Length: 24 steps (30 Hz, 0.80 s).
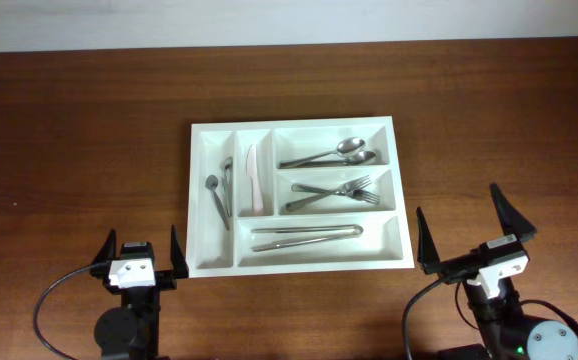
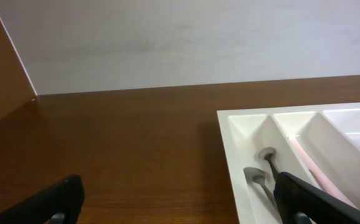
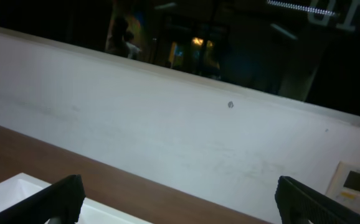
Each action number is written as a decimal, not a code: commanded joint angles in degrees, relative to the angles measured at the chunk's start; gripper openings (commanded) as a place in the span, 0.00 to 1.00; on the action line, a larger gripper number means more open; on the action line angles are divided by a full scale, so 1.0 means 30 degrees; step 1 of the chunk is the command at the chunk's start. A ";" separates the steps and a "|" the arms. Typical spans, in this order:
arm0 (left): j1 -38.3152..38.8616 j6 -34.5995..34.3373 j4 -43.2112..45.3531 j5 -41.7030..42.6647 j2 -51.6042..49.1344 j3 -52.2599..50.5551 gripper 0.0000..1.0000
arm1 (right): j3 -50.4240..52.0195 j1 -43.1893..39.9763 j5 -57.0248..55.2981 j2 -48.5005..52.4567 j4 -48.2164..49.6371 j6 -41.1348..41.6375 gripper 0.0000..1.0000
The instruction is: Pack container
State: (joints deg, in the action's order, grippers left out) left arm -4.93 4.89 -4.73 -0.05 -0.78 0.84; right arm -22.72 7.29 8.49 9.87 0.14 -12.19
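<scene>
Both sets of jaws stand spread wide with nothing between them: the left gripper and the right gripper are held well above my edge of the dark wooden table.

Between and just beyond them lies the container, flat and square to the table edge. Seen from overhead, its near-left corner is just beside the left gripper's inner finger, and its near-right corner just beside the right gripper's inner finger. I see a sliver of table at each, so I read them as apart, not touching. From the left wrist, the far-left corner of the container shows ahead and right of centre.

I judge the container stiff and light for its size, with smooth, slippery walls. I would pinch a thin outer wall at the rim near a corner, one arm per side, and keep it level, since the loose metal inside would slide and shift the weight.

Every compartment holds something. The tongs fill the nearest wide one, two forks lie crossed in the middle one, and two large spoons lie in the far one. A pale knife sits in the inner narrow slot and two small spoons in the outer, so packing looks all but finished.
</scene>
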 commanded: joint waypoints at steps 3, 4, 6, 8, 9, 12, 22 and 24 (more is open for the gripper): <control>0.0095 -0.0117 -0.0007 -0.0073 0.0146 -0.0117 0.99 | 0.1071 0.0153 -0.0204 -0.0780 0.0044 0.0007 0.99; 0.0095 -0.0117 -0.0007 -0.0073 0.0146 -0.0117 0.99 | 0.1217 0.0153 -0.0262 -0.0933 0.0044 0.0007 0.99; 0.0095 -0.0117 -0.0007 -0.0066 0.0146 -0.0117 0.99 | 0.1494 -0.0007 -0.0321 -0.1268 0.0044 0.0007 0.99; 0.0095 -0.0124 -0.0007 -0.0066 0.0146 -0.0117 0.99 | 0.1734 -0.0408 -0.0321 -0.1574 0.0044 0.0015 0.99; 0.0095 -0.0124 -0.0007 -0.0073 0.0146 -0.0117 0.99 | 0.1843 -0.0634 -0.0321 -0.1698 0.0044 0.0015 0.99; 0.0095 -0.0124 -0.0007 -0.0066 0.0146 -0.0117 0.99 | 0.2178 -0.1297 -0.0321 -0.2062 0.0036 0.0015 0.99; 0.0095 -0.0117 -0.0007 -0.0066 0.0146 -0.0117 0.99 | 0.3650 -0.1705 -0.0313 -0.3228 0.0328 0.0022 0.99; 0.0095 -0.0117 -0.0007 -0.0066 0.0146 -0.0117 0.99 | 0.3810 -0.1705 -0.0313 -0.3228 0.0335 0.0087 0.99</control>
State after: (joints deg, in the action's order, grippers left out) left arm -4.93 4.89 -4.71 -0.05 -0.78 0.84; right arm -12.40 2.63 8.05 0.82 0.67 -12.21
